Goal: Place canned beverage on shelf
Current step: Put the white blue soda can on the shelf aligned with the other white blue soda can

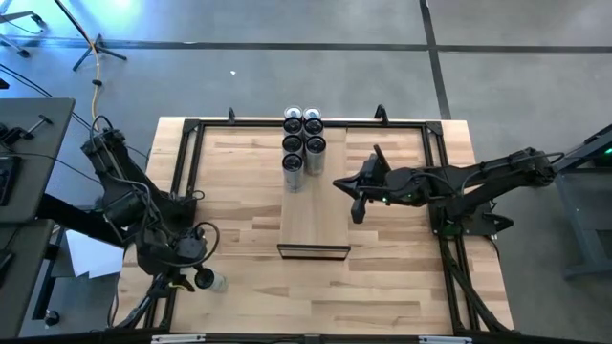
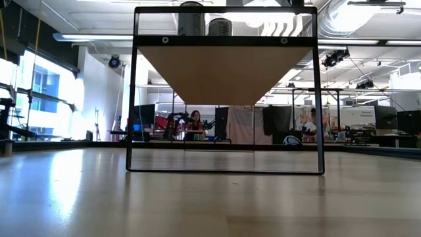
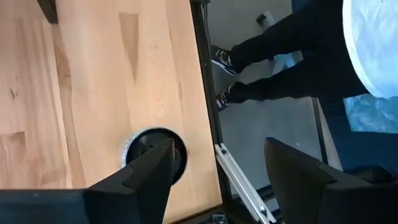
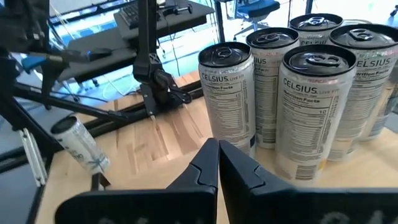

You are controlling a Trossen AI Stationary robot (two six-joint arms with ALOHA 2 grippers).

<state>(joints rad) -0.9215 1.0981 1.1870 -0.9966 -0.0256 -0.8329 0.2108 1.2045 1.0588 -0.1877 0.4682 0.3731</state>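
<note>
On the wooden surface [image 1: 239, 248], lower left of the high view, the left gripper [image 1: 196, 272] stands apart over a can [image 1: 212, 281]. The right gripper [image 1: 359, 205], pressed together, sits right of the shelf [image 1: 314, 215], whose far end carries seven cans [image 1: 303, 143].

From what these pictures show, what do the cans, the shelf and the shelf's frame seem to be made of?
The cans: probably aluminium, with a silvery printed wall and pull-tab tops that shine. The shelf: smooth light wood by its pale colour; whether it is solid or veneer cannot be told. The shelf's frame: thin dark bars with small screws, likely painted metal.
</note>
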